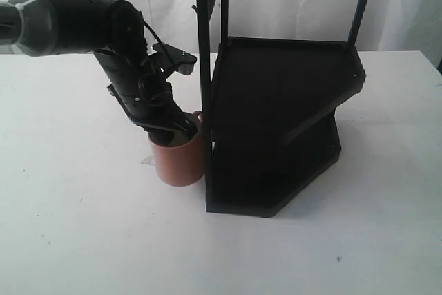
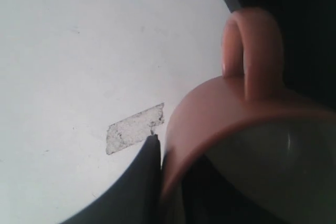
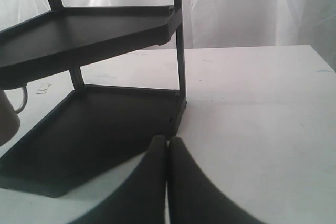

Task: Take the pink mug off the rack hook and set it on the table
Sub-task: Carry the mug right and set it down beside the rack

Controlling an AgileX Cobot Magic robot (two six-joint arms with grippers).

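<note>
The pink mug (image 1: 181,160) is held upright just above the table (image 1: 69,212), close against the rack's front upright bar. Its base looks to be still a little above the tabletop. My left gripper (image 1: 176,127) reaches down onto its rim, shut on the wall: one finger (image 2: 139,182) is outside and the other is dark inside the cream interior. The mug (image 2: 247,124) fills the left wrist view, its loop handle (image 2: 253,51) pointing at the rack. The rack hook (image 1: 195,8) sticks out bare high on the bar. My right gripper (image 3: 168,148) is shut and empty, above the table facing the rack's other side.
The black two-shelf rack (image 1: 276,122) stands in the middle of the table, right beside the mug. A scrap of clear tape (image 2: 134,128) lies on the tabletop next to the mug. White curtains hang behind the table.
</note>
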